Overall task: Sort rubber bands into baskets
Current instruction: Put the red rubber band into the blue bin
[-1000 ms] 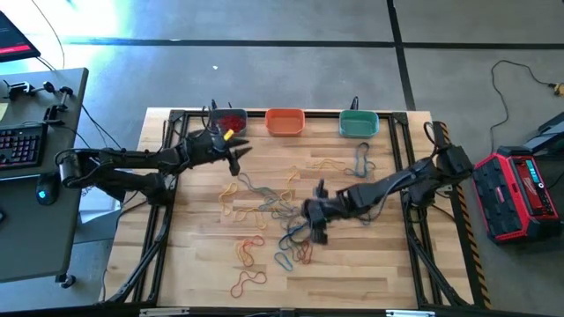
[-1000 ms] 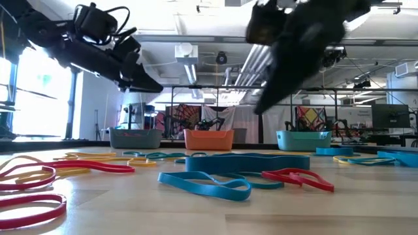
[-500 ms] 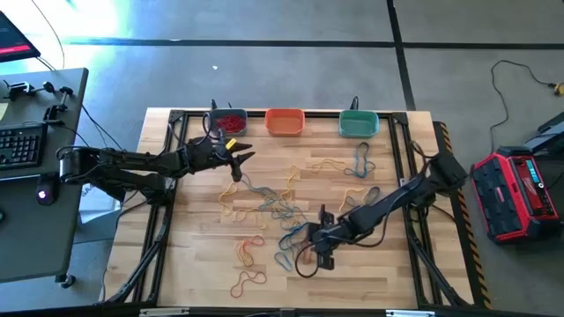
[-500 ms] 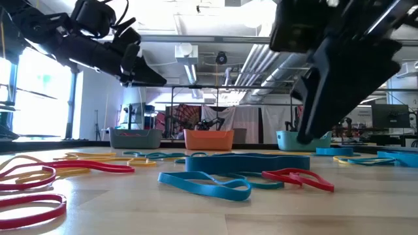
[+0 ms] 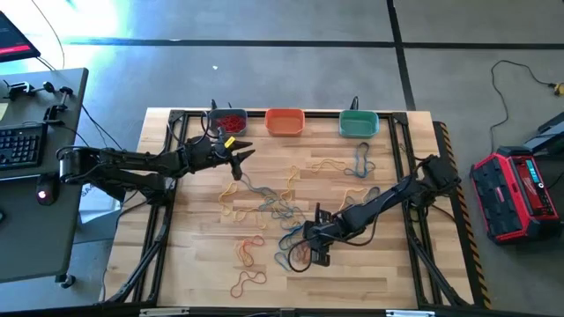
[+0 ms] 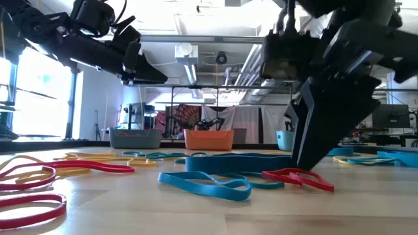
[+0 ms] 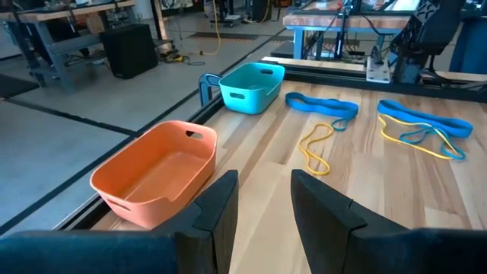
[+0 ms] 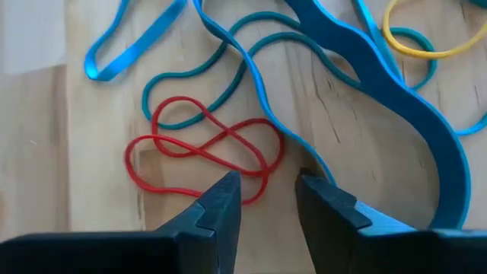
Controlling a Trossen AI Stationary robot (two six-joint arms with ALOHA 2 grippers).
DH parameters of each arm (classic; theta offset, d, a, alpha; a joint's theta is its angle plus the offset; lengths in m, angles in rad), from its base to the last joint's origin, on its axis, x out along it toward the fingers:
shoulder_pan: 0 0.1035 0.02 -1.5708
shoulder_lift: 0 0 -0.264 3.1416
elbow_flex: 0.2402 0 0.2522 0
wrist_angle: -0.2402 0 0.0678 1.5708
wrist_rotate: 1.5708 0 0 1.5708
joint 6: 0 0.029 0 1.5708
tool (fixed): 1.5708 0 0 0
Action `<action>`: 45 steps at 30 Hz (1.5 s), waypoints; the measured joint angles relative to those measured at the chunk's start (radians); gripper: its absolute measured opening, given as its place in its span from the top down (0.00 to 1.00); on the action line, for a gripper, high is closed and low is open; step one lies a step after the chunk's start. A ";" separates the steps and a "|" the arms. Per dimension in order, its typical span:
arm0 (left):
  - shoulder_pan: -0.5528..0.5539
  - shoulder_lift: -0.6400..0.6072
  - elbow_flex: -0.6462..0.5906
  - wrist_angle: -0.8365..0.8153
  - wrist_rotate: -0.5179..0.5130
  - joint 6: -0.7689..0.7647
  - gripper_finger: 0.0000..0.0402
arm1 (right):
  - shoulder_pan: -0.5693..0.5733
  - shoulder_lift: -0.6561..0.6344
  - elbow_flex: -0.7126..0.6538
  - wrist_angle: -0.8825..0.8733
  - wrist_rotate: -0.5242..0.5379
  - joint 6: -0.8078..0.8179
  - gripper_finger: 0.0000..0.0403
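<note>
The right tool point(image 8: 262, 199) is poised low over a red band point(image 8: 202, 148) lying on the desk point(image 5: 370, 264), fingers slightly parted, nothing held. Pickup is judged in hand; closure is required next. The left tool point(image 5: 236, 158) hovers near the baskets point(image 5: 285, 121), parted and empty.

Overhead camera straight down, tabletop-level camera across, two wrist cameras close in; orange basket point(image 5: 285, 121) shared.

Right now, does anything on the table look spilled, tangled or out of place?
Yes. The rubber bands lie loose and overlapping across the wooden table instead of in the baskets. Only the grey-blue basket holds some, all red; the orange basket and teal basket look empty. Nothing appears damaged.
</note>
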 joint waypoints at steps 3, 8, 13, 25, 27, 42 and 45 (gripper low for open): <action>0.000 0.000 0.000 0.001 0.000 0.000 0.72 | -0.010 0.016 0.000 0.017 -0.017 -0.020 0.75; 0.000 0.000 0.000 0.004 0.001 0.000 0.72 | -0.022 0.024 0.002 0.020 -0.036 -0.044 0.90; 0.000 0.000 0.000 0.005 0.005 0.000 0.72 | -0.022 0.026 0.020 -0.024 -0.040 -0.083 0.98; -0.002 0.000 0.000 0.004 0.032 0.015 0.72 | -0.017 -0.089 0.147 -0.222 0.140 -0.297 1.00; -0.002 0.000 0.000 0.004 0.066 0.015 0.73 | -0.032 -0.120 0.151 -0.218 0.197 -0.357 1.00; -0.179 0.064 0.000 0.123 0.160 -0.056 0.66 | -0.241 -0.150 0.151 0.149 0.334 -0.721 1.00; -0.212 0.109 0.000 0.194 0.137 -0.097 0.63 | -0.269 -0.150 0.151 0.215 0.334 -0.733 1.00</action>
